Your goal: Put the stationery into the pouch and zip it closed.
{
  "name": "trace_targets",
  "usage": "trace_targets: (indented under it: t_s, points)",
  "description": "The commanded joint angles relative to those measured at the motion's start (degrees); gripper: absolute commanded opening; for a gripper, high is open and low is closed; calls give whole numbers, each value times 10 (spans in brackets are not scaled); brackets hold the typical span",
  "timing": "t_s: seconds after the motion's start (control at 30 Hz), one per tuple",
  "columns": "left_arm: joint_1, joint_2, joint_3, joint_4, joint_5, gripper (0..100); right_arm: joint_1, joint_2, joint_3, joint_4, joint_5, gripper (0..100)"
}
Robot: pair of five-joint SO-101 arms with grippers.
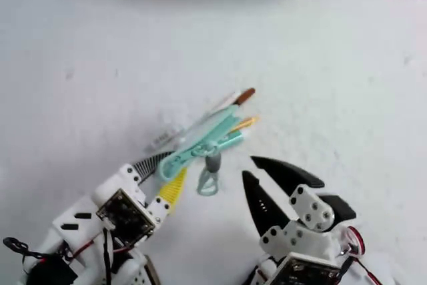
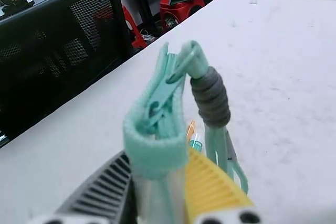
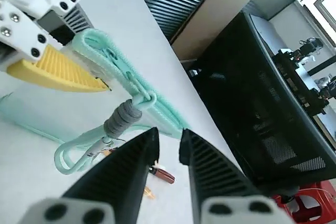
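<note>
The teal pouch is lifted off the white table, with my left gripper shut on its near end between a grey and a yellow finger. Pens lie on the table beneath the pouch. A grey zipper pull with a teal cord loop hangs from it. In the left wrist view the pouch stands in my left gripper, zipper pull beside it. My right gripper is open just right of the pull. Its tips sit close by the zipper pull.
The white table stretches wide around the pouch. A black mesh cabinet and red items stand beyond the table's edge. The left arm's yellow finger is near my right gripper.
</note>
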Motion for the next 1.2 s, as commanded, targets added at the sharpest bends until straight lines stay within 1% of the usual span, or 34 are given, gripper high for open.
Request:
trace_targets:
  t_s: [0.0, 0.1, 0.17, 0.2, 0.27, 0.37, 0.43, 0.63, 0.83, 0.97, 1.0, 1.17]
  points:
    - [1, -3, 2, 7, 5, 24, -20, 23, 2, -14, -6, 117]
    - [1, -3, 3, 8, 5, 24, -22, 65, -3, -17, -7, 221]
    - [1, -3, 3, 8, 4, 24, -24, 96, -18, -15, -17, 262]
    - [1, -3, 3, 8, 4, 24, -34, 109, -35, -13, -42, 264]
    - [1, -3, 3, 8, 4, 24, -78, 132, -94, 15, -87, 264]
    - [1, -3, 3, 8, 4, 24, -148, 172, -194, 80, -90, 263]
    - [2, -3, 3, 8, 4, 24, -169, 199, -238, 113, -94, 262]
    - [2, -3, 3, 9, 5, 24, -172, 233, -230, 111, -94, 262]
    - [5, -3, 22, 5, 4, 24, -173, 211, -209, 111, -94, 264]
    - [6, -3, 20, 4, 4, 24, -173, 186, -191, 111, -94, 256]
    - [6, -3, 20, 4, 4, 24, -173, 182, -190, 111, -94, 241]
    - [6, -3, 19, 4, 4, 24, -173, 160, -190, 82, -94, 94]
